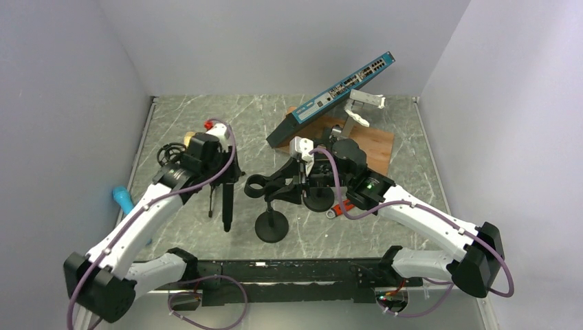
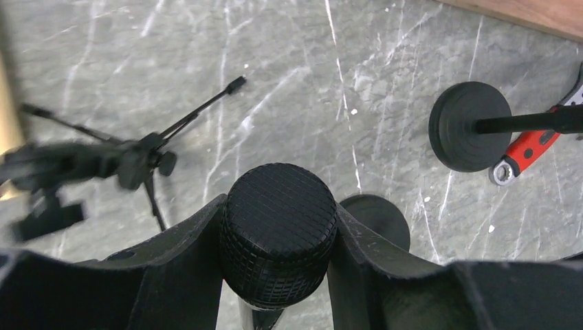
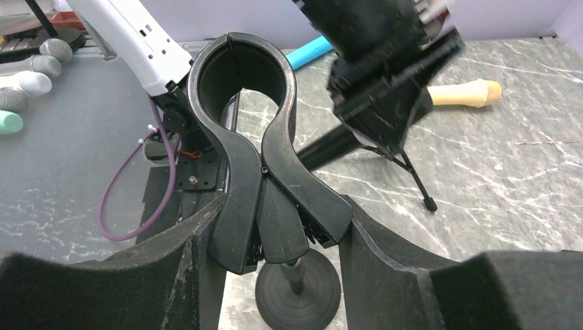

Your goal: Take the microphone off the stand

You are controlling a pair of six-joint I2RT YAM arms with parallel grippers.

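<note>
My left gripper [image 1: 225, 180] is shut on a black microphone [image 1: 226, 210], which hangs down above the table to the left of the stand. In the left wrist view the fingers [image 2: 182, 237] clamp its meshed head [image 2: 278, 230]. The black stand has a round base [image 1: 272, 227] and a spring clip [image 1: 265, 185] whose ring is empty. My right gripper [image 1: 300, 184] is shut on the clip's handles. In the right wrist view the clip [image 3: 240, 117] stands between my fingers [image 3: 385, 234], with the base [image 3: 299, 292] below and the microphone [image 3: 330, 148] behind.
A blue network switch [image 1: 333, 89] leans over a wooden board [image 1: 375, 144] at the back. A second round base [image 1: 317, 201] and a red wrench [image 1: 340, 206] lie by my right gripper. A small tripod [image 2: 130, 161] and a cream microphone [image 3: 460, 93] lie at the left.
</note>
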